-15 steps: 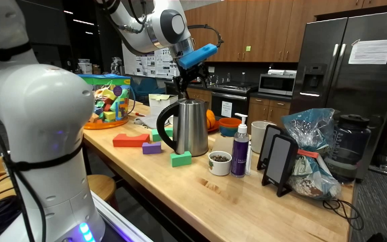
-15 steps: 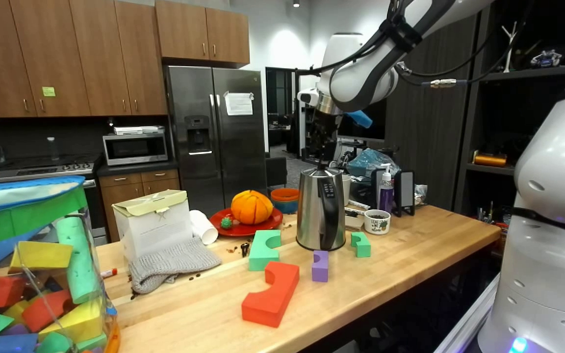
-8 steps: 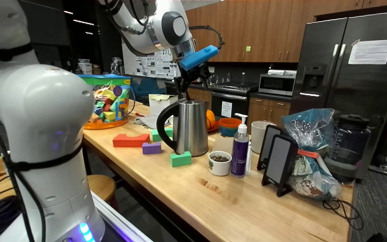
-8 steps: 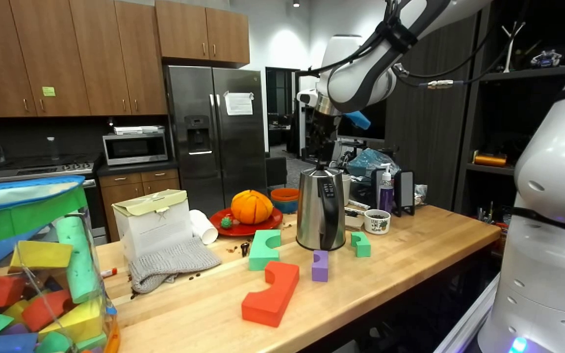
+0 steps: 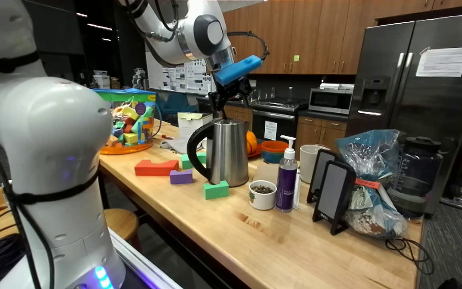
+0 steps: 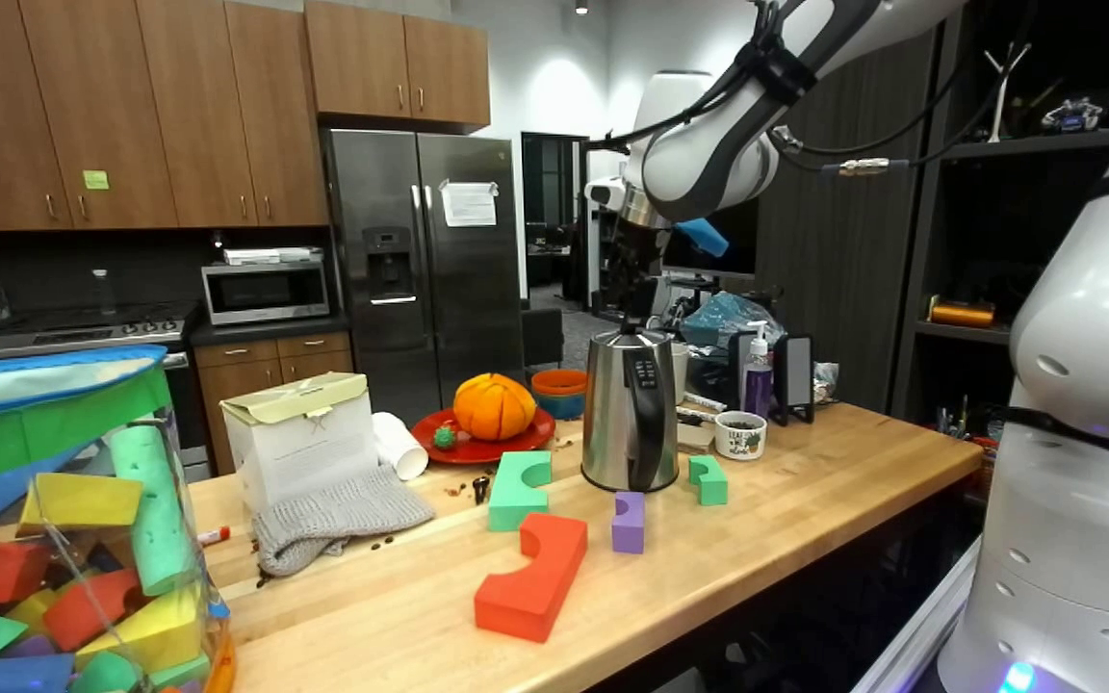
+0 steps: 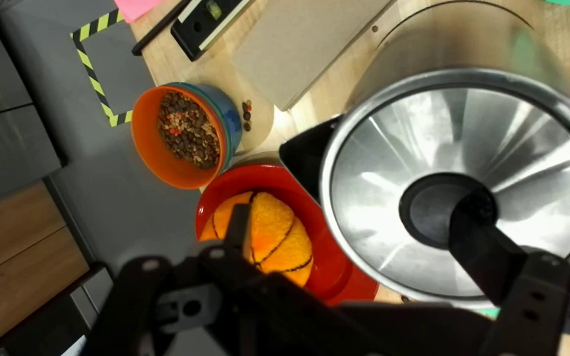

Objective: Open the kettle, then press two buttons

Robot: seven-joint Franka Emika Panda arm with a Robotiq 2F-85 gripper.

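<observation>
The steel kettle (image 5: 229, 154) stands upright on the table with its lid shut, in both exterior views. A group of small buttons (image 6: 646, 373) sits at the top of its black handle (image 6: 648, 423). In the wrist view the lid (image 7: 379, 163) has a round black button (image 7: 426, 210) at its middle. My gripper (image 7: 356, 207) is open and empty over the kettle. One of its fingers (image 7: 483, 247) reaches down onto the black button and covers part of it; how hard it presses cannot be told. The other finger (image 7: 238, 227) is outside the rim, above the orange pumpkin (image 7: 275, 232).
Foam blocks, red (image 6: 535, 582), purple (image 6: 628, 523) and green (image 6: 521, 491), lie around the kettle base. A red plate (image 7: 334, 277) and stacked bowls (image 7: 139, 133) are beside it. A white cup (image 5: 263, 200) and purple bottle (image 5: 286, 180) stand near. A white box (image 6: 304, 438) is farther off.
My wrist and gripper have shifted very slightly, a little lower in an exterior view. The finger stays at the middle of the lid. The kettle and lid have not visibly moved.
</observation>
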